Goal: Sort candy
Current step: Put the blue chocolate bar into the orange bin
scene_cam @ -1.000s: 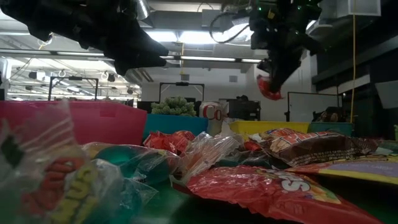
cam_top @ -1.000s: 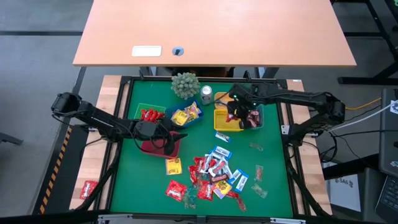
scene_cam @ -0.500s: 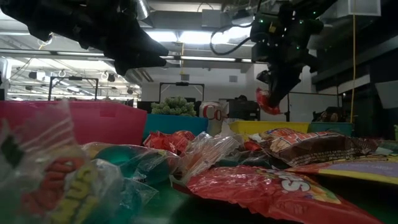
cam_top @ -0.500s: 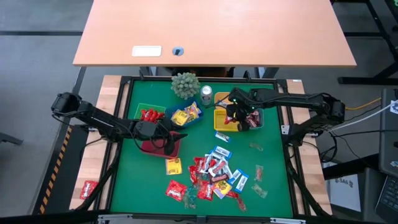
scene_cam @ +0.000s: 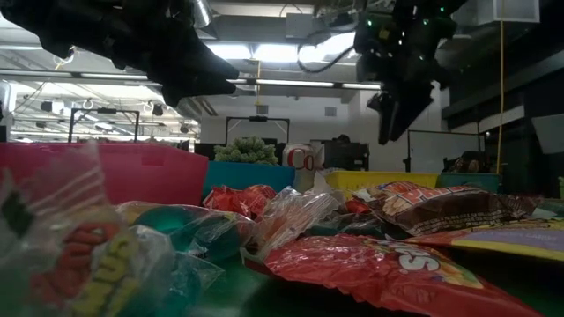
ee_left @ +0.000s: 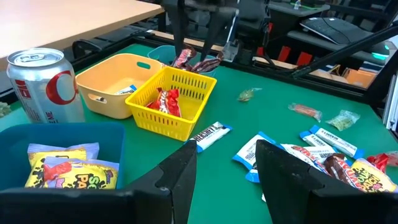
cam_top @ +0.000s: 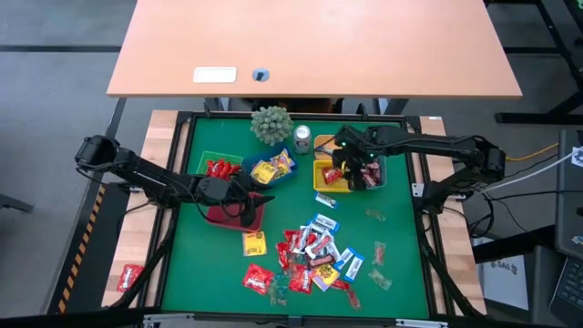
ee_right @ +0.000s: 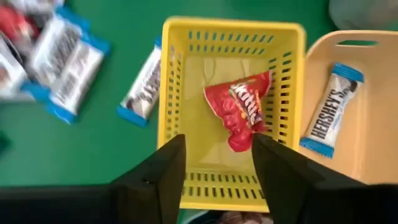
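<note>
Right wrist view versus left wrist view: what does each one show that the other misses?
Only the right wrist view shows the whole blue-and-white bar in the tan bin. Only the left wrist view shows the silver can, yellow packs in the blue bin and the open left gripper. Both show the right gripper and the red candy in the yellow basket.
</note>
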Controlling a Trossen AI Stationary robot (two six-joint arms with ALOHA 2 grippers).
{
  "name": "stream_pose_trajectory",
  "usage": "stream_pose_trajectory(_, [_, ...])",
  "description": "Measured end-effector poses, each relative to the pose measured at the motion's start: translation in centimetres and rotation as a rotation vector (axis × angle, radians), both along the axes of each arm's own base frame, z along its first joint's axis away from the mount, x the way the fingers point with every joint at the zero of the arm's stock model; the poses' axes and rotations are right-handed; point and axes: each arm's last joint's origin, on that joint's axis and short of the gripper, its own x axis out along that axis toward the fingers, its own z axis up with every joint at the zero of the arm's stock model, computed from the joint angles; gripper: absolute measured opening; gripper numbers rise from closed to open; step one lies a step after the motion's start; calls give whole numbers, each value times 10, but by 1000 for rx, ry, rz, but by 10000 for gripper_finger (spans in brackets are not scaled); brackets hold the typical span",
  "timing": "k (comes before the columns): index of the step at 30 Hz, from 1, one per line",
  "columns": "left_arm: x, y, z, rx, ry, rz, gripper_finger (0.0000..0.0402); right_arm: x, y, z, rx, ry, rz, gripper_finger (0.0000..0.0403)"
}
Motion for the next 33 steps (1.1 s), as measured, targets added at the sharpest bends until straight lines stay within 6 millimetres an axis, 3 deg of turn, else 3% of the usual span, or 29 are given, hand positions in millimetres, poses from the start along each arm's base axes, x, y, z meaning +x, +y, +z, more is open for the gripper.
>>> stream_pose_trajectory(3, [0, 0, 0, 0, 0, 0, 151, 5, 8, 15, 48, -17, -60, 195])
stream_pose_trajectory(6, [0, 0, 0, 0, 0, 0, 151, 12, 26, 25, 109, -50, 5, 198])
stream_pose_trajectory(14, [0, 0, 0, 0, 1, 0, 151, 21, 83, 23, 154, -26, -1, 198])
stream_pose_trajectory(24, [0, 0, -1, 2, 11, 0, 151, 33, 140, -6, 6, 56, -118, 198])
stream_pose_trajectory(33, [0, 0, -1, 3, 16, -3, 151, 40, 158, -44, -36, 225, -100, 198])
